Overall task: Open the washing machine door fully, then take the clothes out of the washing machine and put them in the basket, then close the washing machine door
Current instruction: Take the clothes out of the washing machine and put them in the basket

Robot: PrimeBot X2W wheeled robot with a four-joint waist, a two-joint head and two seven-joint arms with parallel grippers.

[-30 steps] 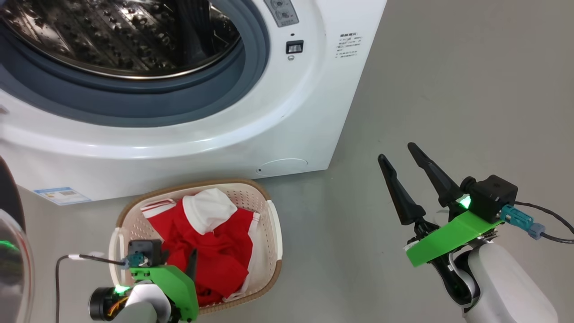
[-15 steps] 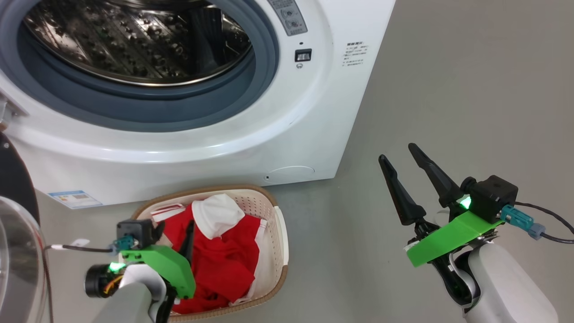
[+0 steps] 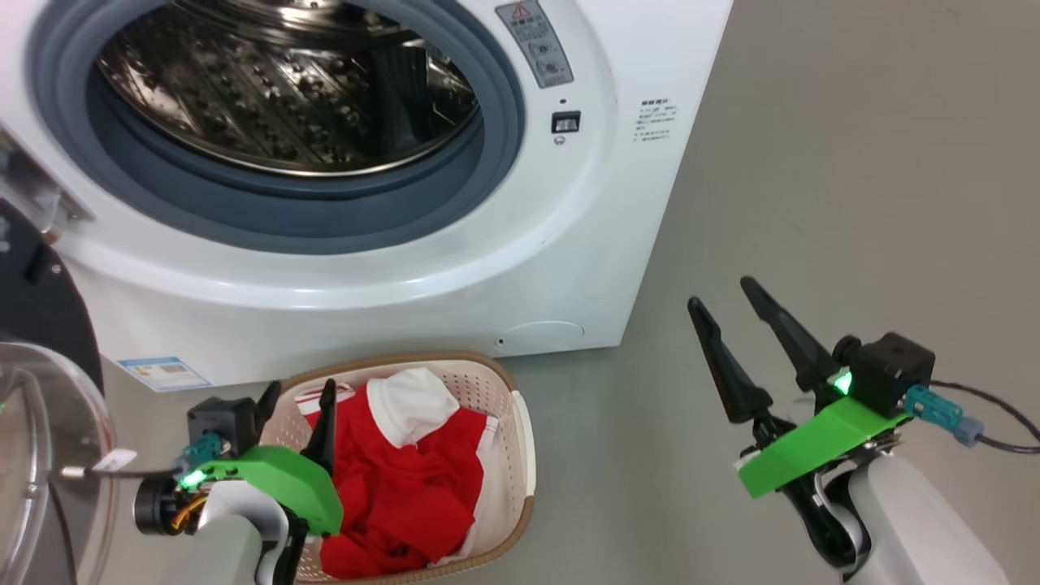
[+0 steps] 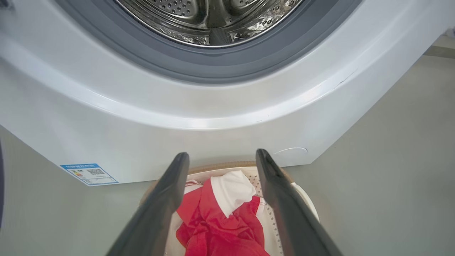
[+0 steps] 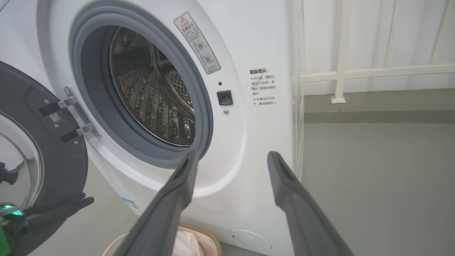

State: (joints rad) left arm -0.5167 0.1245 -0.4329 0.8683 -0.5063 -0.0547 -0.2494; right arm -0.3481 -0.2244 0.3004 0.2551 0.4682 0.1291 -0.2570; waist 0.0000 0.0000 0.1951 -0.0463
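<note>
The white washing machine (image 3: 569, 268) stands with its round black washing machine door (image 3: 36, 309) swung out to the left, and the steel drum (image 3: 284, 89) shows bare metal. Red clothes (image 3: 406, 479) with white trim lie in the cream basket (image 3: 520, 439) on the floor before it. My left gripper (image 3: 298, 390) is open above the basket's left rim, holding nothing; in its wrist view the left gripper (image 4: 222, 153) frames the clothes (image 4: 220, 227). My right gripper (image 3: 721, 292) hangs open over bare floor to the right, and the right gripper (image 5: 233, 153) points at the machine's front.
Grey floor (image 3: 853, 162) stretches to the right of the machine. The door's clear glass bowl (image 3: 41, 455) bulges close to my left arm. A white railing (image 5: 341, 71) and a wall stand behind the machine. A blue label (image 4: 89, 174) sits low on the machine's front.
The head camera has tilted up, showing more of the drum. My left gripper has lifted off the clothes and shifted toward the basket's left rim. The right gripper has stayed put.
</note>
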